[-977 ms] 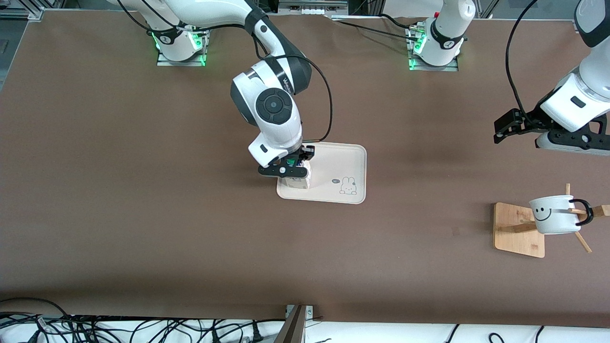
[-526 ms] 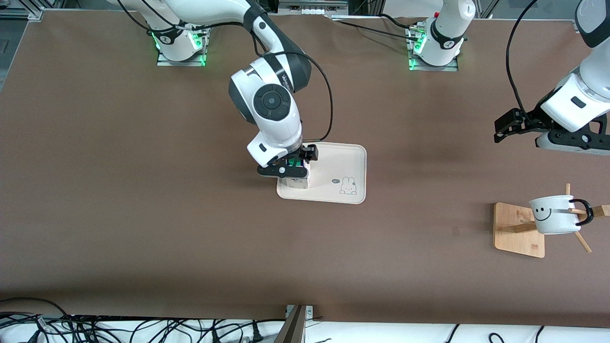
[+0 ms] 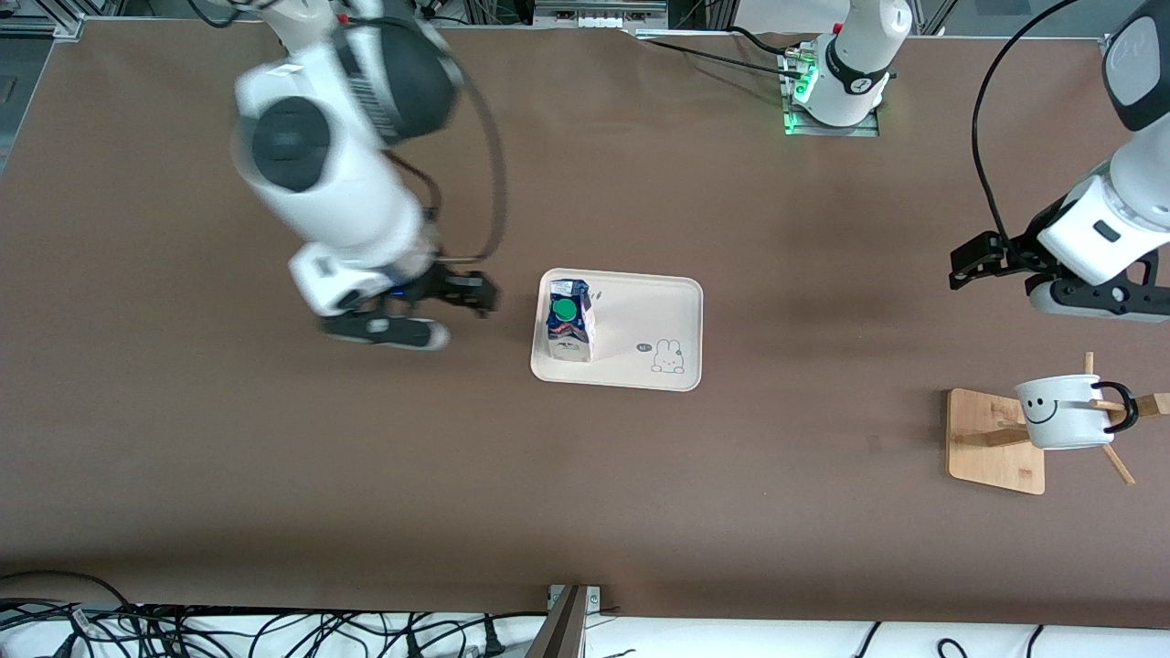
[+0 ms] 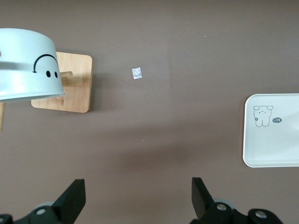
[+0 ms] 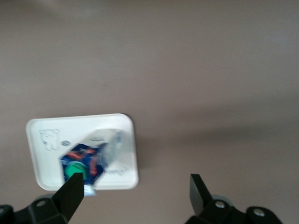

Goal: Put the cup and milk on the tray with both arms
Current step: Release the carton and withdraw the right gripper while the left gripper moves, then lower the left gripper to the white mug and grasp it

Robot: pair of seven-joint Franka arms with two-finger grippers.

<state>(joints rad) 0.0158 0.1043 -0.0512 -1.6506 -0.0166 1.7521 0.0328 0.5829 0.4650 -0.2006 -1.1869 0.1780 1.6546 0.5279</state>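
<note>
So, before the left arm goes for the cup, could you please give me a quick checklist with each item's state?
1. Milk upright on the tray: ok.
2. Right hand open, off the tray, over bare table: ok.
3. Left hand open: ok.
4. Cup hanging on the wooden stand: ok.
5. Left hand over the cup: not ok.
6. Free space on the tray beside the milk: ok.

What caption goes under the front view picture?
Milk carton stands on the rabbit tray; smiley mug hangs on its wooden stand.
</note>
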